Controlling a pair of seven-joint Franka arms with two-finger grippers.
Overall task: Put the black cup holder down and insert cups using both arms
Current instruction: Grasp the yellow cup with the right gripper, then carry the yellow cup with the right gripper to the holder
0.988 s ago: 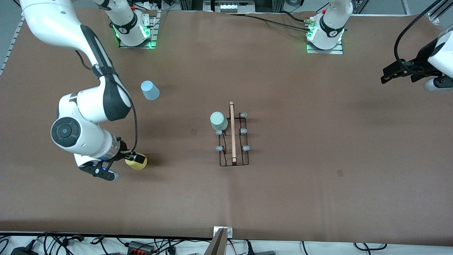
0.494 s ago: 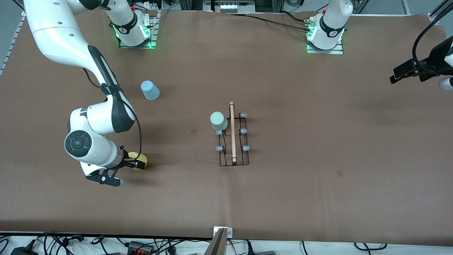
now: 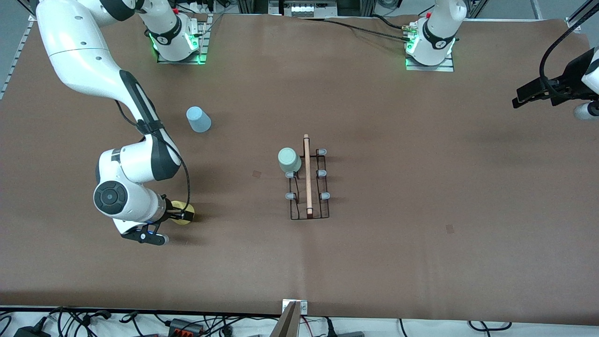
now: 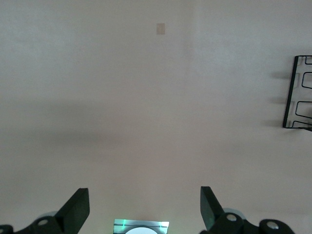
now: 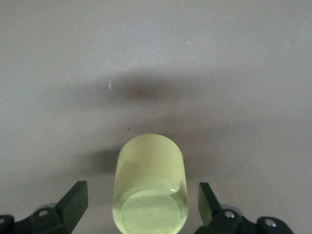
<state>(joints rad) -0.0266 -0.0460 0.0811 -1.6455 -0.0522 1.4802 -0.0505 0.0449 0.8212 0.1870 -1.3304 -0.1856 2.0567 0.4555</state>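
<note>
The black cup holder (image 3: 309,213) stands mid-table with its wooden rod handle (image 3: 307,175); one end of it shows in the left wrist view (image 4: 297,92). A mint green cup (image 3: 289,160) sits upside down on one of its pegs. A light blue cup (image 3: 198,119) stands on the table toward the right arm's end. My right gripper (image 3: 183,215) (image 5: 141,202) is open, its fingers on either side of the yellow cup (image 3: 177,206) (image 5: 150,185) without touching it. My left gripper (image 3: 519,98) (image 4: 144,207) is open and holds nothing, over the left arm's end of the table.
The brown table cover (image 3: 421,187) spreads wide around the holder. Both arm bases (image 3: 178,42) (image 3: 430,47) stand along the edge farthest from the front camera. Cables and a clamp (image 3: 292,318) lie off the nearest edge.
The right arm has moved in so that its open fingers now straddle the yellow cup. The left gripper has drawn back toward its end of the table. Cups and holder have stayed put.
</note>
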